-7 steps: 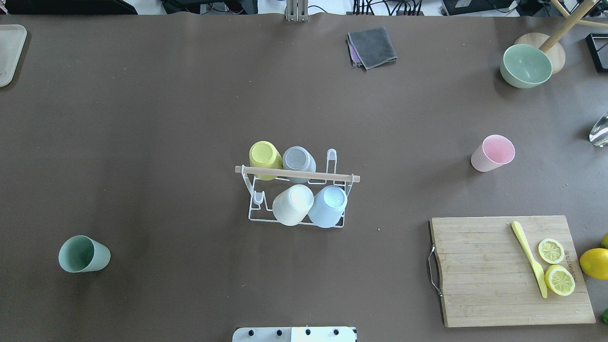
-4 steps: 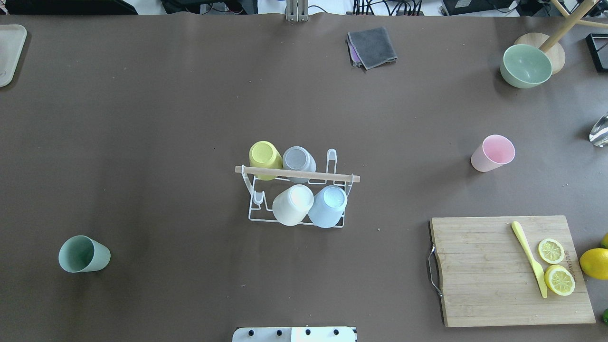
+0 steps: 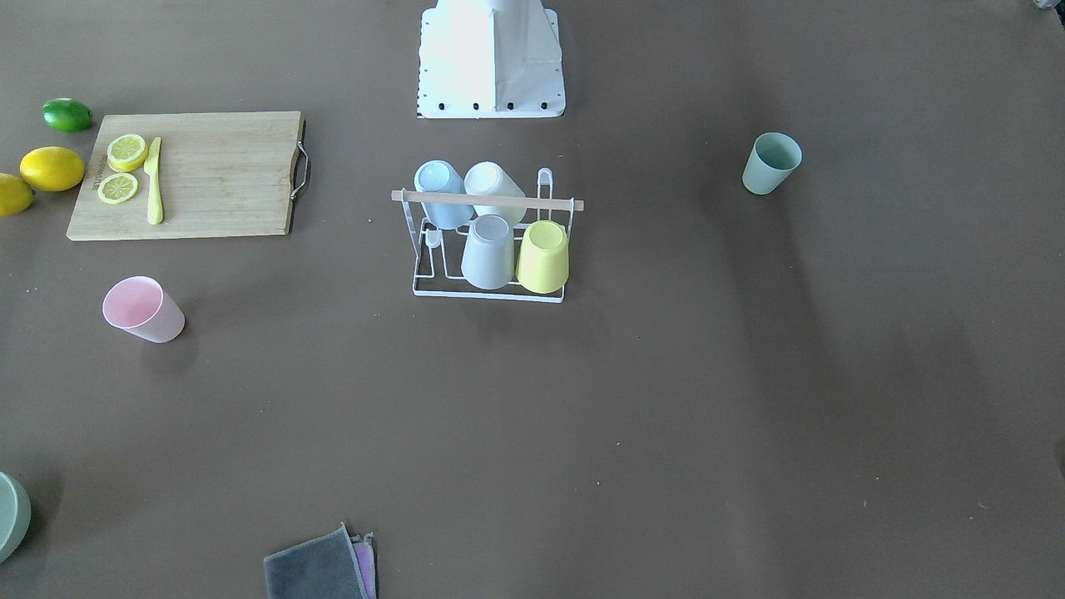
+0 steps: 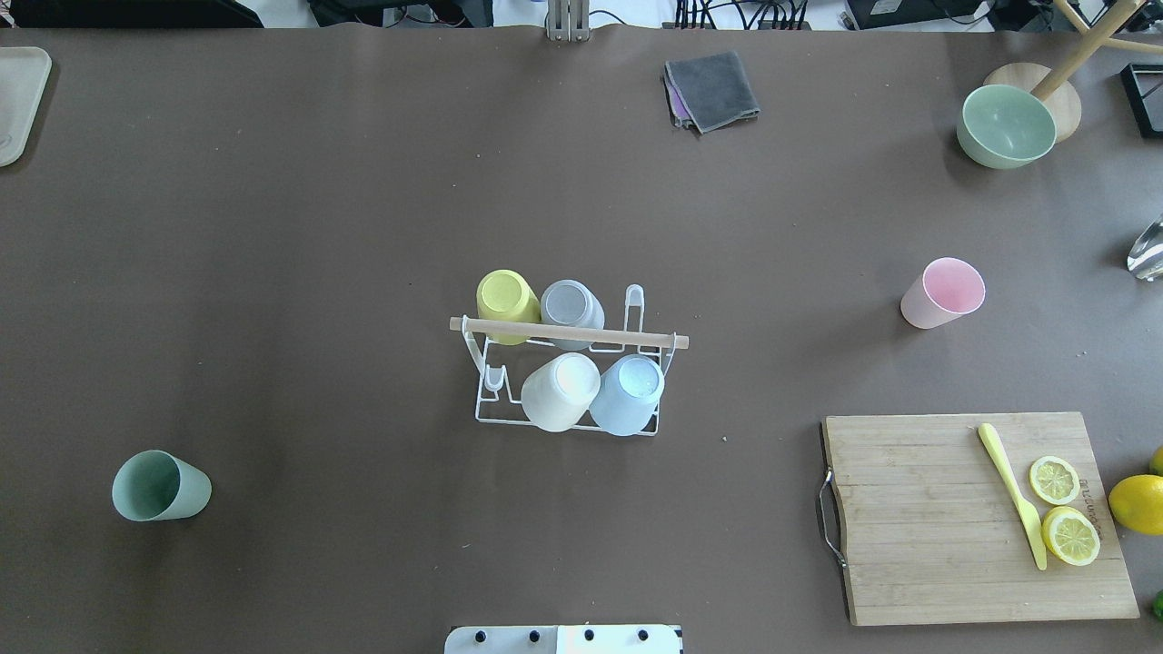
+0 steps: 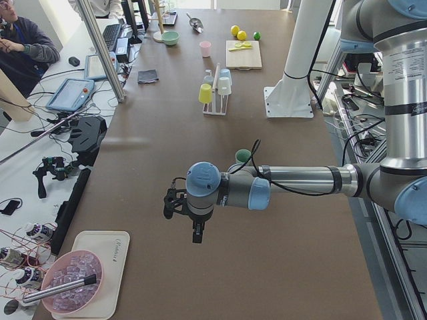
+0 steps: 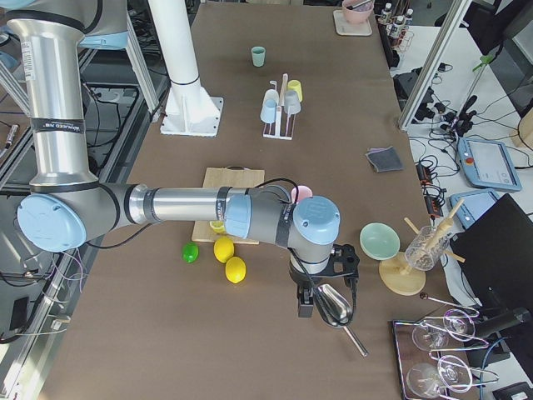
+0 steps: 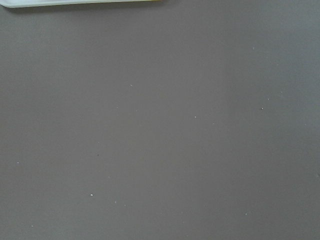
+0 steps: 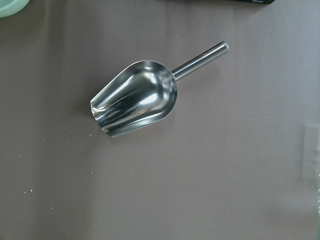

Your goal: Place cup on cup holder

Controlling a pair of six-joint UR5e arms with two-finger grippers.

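The white wire cup holder (image 4: 568,333) with a wooden rod stands mid-table and carries yellow, grey, white and blue cups upside down. One far-right prong (image 4: 634,304) and one near-left prong (image 4: 492,377) are bare. A green cup (image 4: 160,486) stands alone at the left, and a pink cup (image 4: 943,292) at the right. My left gripper (image 5: 195,237) shows only in the exterior left view, hanging over bare table beyond the green cup (image 5: 243,156). My right gripper (image 6: 310,307) shows only in the exterior right view, over a metal scoop. I cannot tell whether either is open or shut.
A cutting board (image 4: 918,518) with lemon slices and a yellow knife lies near right, with whole lemons beside it. A green bowl (image 4: 1006,125) and a grey cloth (image 4: 711,91) sit at the far edge. The metal scoop (image 8: 137,100) lies under the right wrist. A white tray (image 4: 18,100) is far left.
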